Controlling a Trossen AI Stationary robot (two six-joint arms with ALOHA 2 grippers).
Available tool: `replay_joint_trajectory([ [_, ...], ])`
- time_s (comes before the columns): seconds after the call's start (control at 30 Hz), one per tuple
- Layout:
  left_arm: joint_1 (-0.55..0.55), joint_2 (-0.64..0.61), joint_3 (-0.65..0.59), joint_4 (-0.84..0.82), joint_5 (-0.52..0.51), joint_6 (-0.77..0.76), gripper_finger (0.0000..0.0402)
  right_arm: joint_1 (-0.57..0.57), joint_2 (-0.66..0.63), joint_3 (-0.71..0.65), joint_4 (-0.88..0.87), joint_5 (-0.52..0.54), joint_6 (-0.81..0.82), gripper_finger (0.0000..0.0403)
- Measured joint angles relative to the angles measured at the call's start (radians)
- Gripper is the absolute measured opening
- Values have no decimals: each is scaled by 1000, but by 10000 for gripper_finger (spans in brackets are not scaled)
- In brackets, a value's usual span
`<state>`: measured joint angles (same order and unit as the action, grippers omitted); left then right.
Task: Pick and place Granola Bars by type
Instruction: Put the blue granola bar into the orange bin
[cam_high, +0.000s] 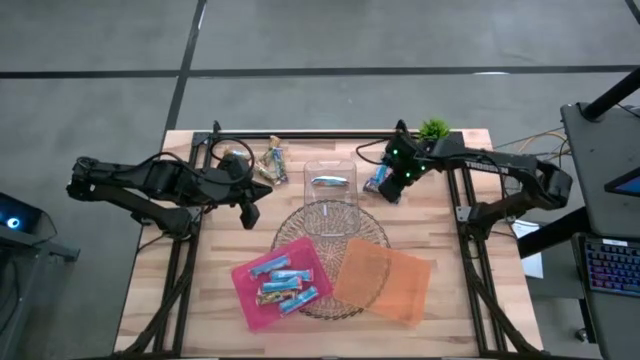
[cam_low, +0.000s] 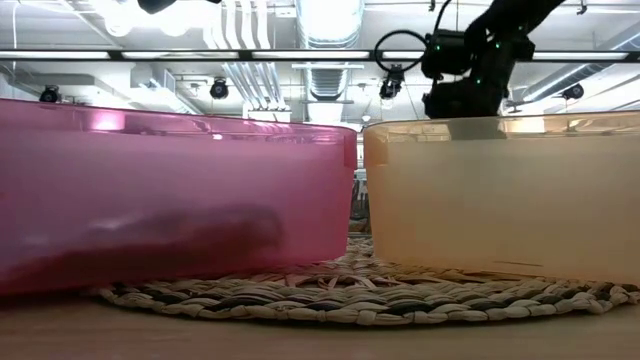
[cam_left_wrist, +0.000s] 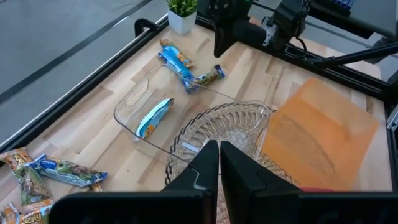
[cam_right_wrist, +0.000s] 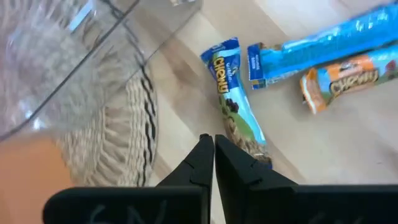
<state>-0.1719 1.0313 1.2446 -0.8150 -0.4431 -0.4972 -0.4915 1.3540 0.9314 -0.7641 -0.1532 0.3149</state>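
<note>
Granola bars lie in four places. Several are in the pink tray (cam_high: 283, 283), one blue bar (cam_left_wrist: 153, 117) is in the clear box (cam_high: 330, 195), a pile (cam_high: 271, 160) sits at the far left, and three are at the far right. My right gripper (cam_right_wrist: 208, 142) hangs shut above those three: a blue-green Chewy bar (cam_right_wrist: 235, 106), a long blue bar (cam_right_wrist: 329, 45) and an orange one (cam_right_wrist: 348, 76), all flat on the wood. My left gripper (cam_left_wrist: 219, 148) hovers shut and bare, left of the clear box.
The orange tray (cam_high: 383, 282) and the pink tray rest on a round woven mat (cam_low: 350, 295) at the table's middle. A small potted plant (cam_high: 433, 128) stands at the far edge. Black frame rails (cam_high: 470, 250) run along both sides.
</note>
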Motion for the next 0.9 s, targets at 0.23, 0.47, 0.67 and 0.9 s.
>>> replay_joint_trajectory([
  [0.23, 0, 0, 0, 0, 0, 3, 0, 0, 23, 70, -85, 4, -122, 9],
  [0.47, 0, 0, 0, 0, 0, 3, 0, 0, 37, 73, -86, 8, -179, 14],
  [0.67, 0, 0, 0, 0, 0, 2, 0, 0, 37, 71, -94, 47, -195, 74],
  [0.9, 0, 0, 0, 0, 0, 1, 0, 0, 37, 70, -93, 86, -207, 168],
])
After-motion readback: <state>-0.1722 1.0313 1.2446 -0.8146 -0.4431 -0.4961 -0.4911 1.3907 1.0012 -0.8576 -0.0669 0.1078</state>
